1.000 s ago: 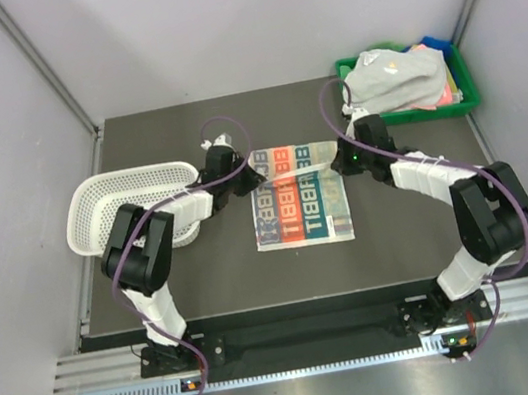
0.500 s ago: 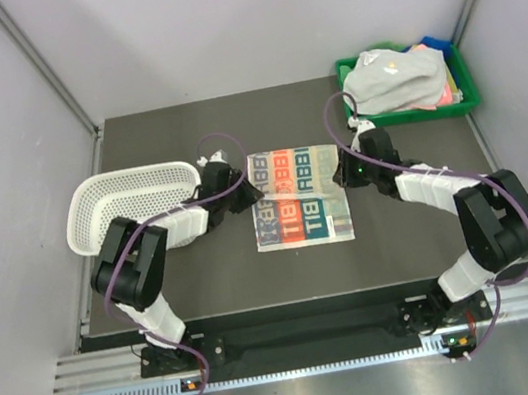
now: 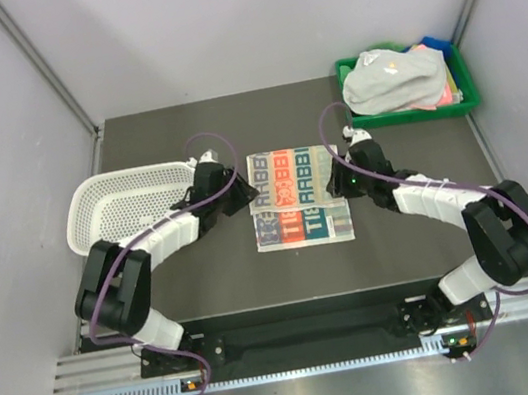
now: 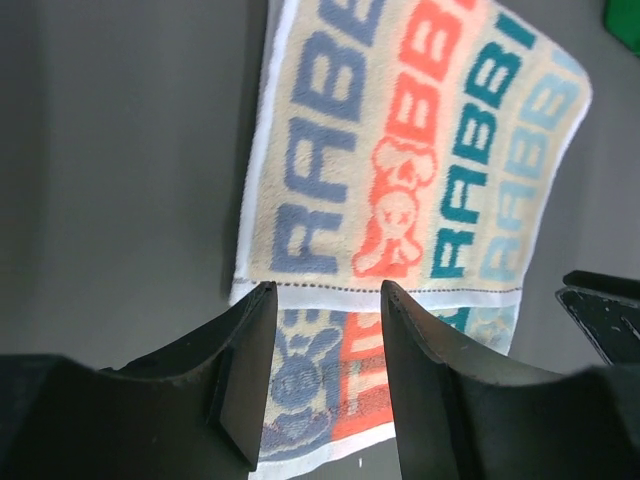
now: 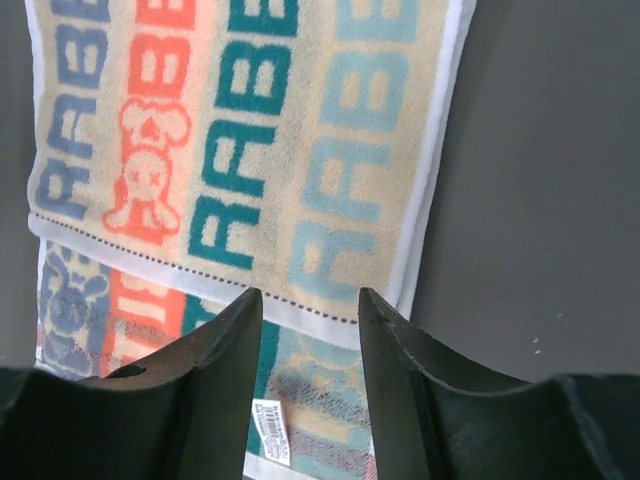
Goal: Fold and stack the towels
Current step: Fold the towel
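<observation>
A white towel with coloured letters [image 3: 296, 195] lies flat mid-table, its upper layer folded toward me and ending short of the near edge. My left gripper [image 3: 246, 200] stands open at the towel's left side. In the left wrist view the towel [image 4: 400, 170] shows its fold edge just beyond the gripper [image 4: 325, 300], and nothing is between the fingers. My right gripper [image 3: 334, 186] is open at the right side. The right wrist view shows the towel [image 5: 260, 140] under the empty gripper [image 5: 308, 305]. More towels, a grey-white one [image 3: 395, 82] on top, are heaped at the back right.
The white perforated basket [image 3: 114, 207] sits on the left, close to my left forearm. The green tray [image 3: 432, 112] holding the heap of towels stands in the far right corner. A small white label [image 5: 265, 425] lies on the towel's lower layer.
Both grippers came toward me over the towel, drawing its upper layer down. Both then opened and let go of the cloth, which now lies folded over.
</observation>
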Action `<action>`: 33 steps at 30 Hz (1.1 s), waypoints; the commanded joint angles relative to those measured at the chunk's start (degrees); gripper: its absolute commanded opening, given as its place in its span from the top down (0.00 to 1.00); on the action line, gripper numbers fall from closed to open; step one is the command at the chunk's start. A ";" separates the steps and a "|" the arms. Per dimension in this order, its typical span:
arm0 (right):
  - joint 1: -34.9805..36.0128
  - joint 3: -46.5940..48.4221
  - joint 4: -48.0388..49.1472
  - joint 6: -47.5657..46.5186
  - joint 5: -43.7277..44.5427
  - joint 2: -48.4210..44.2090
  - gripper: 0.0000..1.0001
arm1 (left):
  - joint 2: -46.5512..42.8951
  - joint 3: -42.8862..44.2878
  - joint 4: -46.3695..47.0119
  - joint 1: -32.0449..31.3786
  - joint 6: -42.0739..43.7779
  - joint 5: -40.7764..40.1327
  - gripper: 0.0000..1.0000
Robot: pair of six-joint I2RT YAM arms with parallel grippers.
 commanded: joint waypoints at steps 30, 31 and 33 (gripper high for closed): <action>2.03 -2.29 -1.43 4.54 10.86 1.24 0.62 | 9.78 4.07 -6.27 -0.57 -1.25 -2.94 0.90; 2.03 -2.29 -1.52 4.54 10.86 1.33 0.63 | 9.69 4.07 -6.36 -0.57 -1.16 -2.85 0.93; 2.03 -1.94 -1.78 4.28 11.39 1.33 0.62 | 9.52 4.68 -6.89 -0.65 -0.72 -2.85 0.96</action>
